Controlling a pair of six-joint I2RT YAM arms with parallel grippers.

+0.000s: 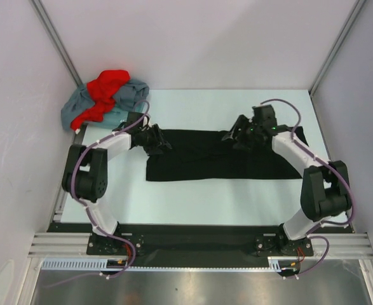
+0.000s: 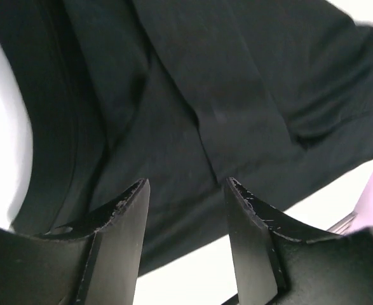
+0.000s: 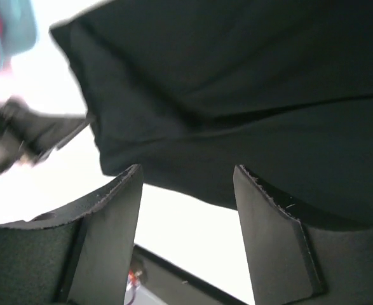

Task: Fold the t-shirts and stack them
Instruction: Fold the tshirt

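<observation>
A black t-shirt (image 1: 221,155) lies folded into a long band across the middle of the table. My left gripper (image 1: 159,145) hovers over its left end, jaws open with nothing between them; the left wrist view shows the black cloth (image 2: 192,95) below the fingers (image 2: 126,222). Over the band's upper right part my right gripper (image 1: 236,136) is open too, with black cloth (image 3: 237,95) beneath its fingers (image 3: 272,222). A bright red t-shirt (image 1: 105,92) lies crumpled on a grey-blue t-shirt (image 1: 126,95) at the back left corner.
White walls with metal corner posts (image 1: 58,41) enclose the table at the back and sides. A black rail (image 1: 192,238) carrying both arm bases runs along the near edge.
</observation>
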